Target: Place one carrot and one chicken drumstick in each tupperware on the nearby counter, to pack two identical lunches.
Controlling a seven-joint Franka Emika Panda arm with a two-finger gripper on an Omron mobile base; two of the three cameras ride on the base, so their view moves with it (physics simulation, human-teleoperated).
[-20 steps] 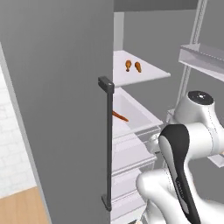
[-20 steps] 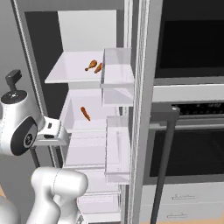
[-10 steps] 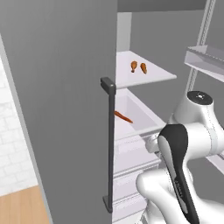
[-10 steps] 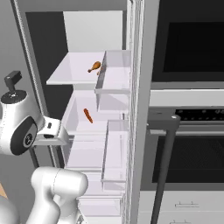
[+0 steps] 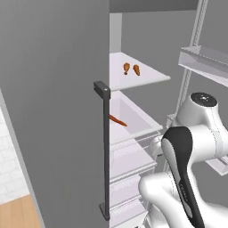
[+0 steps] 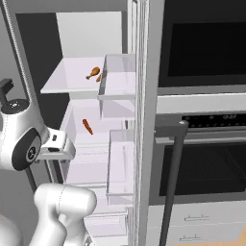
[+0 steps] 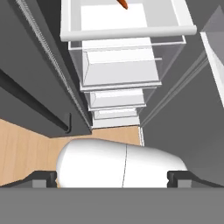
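Right now I'm facing an open fridge [image 6: 72,29], and I'll place the carrot from its white drawer [image 5: 133,120] and the drumsticks from the shelf above. One carrot [image 5: 118,120] lies inside that drawer, toward its back left; from the right base camera the carrot sits on the drawer floor, and in the hand camera just its orange tip pokes in at the far end of the drawer. Two drumsticks [image 5: 131,69] rest side by side on the shelf [image 5: 147,80] directly above the drawer, near the shelf's back. My gripper [image 7: 112,177] hangs in front of and above the drawer, looking down its front over the lower drawers to the wood floor [image 7: 26,148]; its jaws are spread wide with nothing between them.
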